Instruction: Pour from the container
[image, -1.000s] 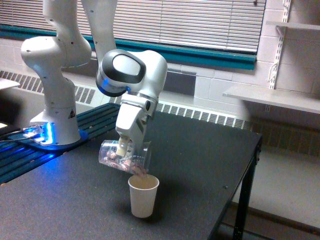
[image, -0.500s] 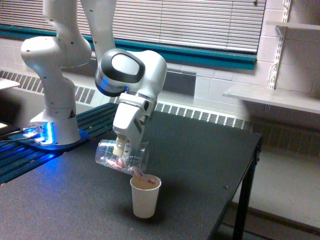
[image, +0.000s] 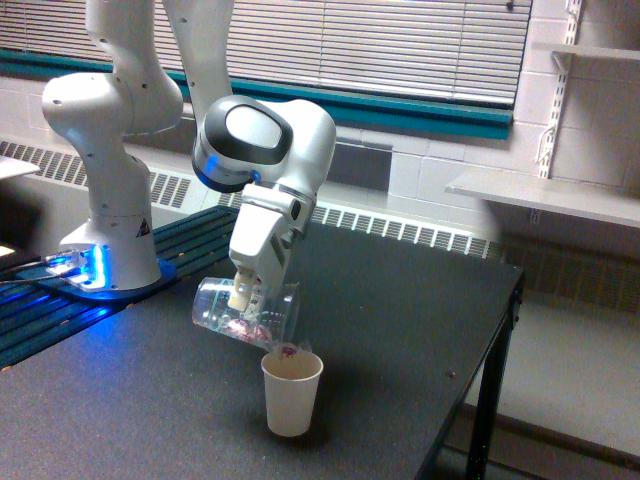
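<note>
The container (image: 222, 311), a clear plastic cup, lies tipped nearly on its side above the table, its mouth pointing down toward the exterior view's right. Pinkish-brown pieces (image: 252, 329) gather near its lip, and a few (image: 288, 350) fall from it. My gripper (image: 241, 296) is shut on the container from above, one pale finger showing against its wall. Directly below the lip stands a white paper cup (image: 292, 393), upright on the dark table (image: 400, 320), with brownish fill visible inside its rim.
The arm's white base (image: 110, 235) stands at the exterior view's left on a blue-lit mount. The table's edge (image: 505, 320) drops off at the right. A grey shelf (image: 545, 195) juts from the block wall behind.
The container has stayed tipped over the paper cup with only a slight shift. Pieces keep dropping from its lip into the cup.
</note>
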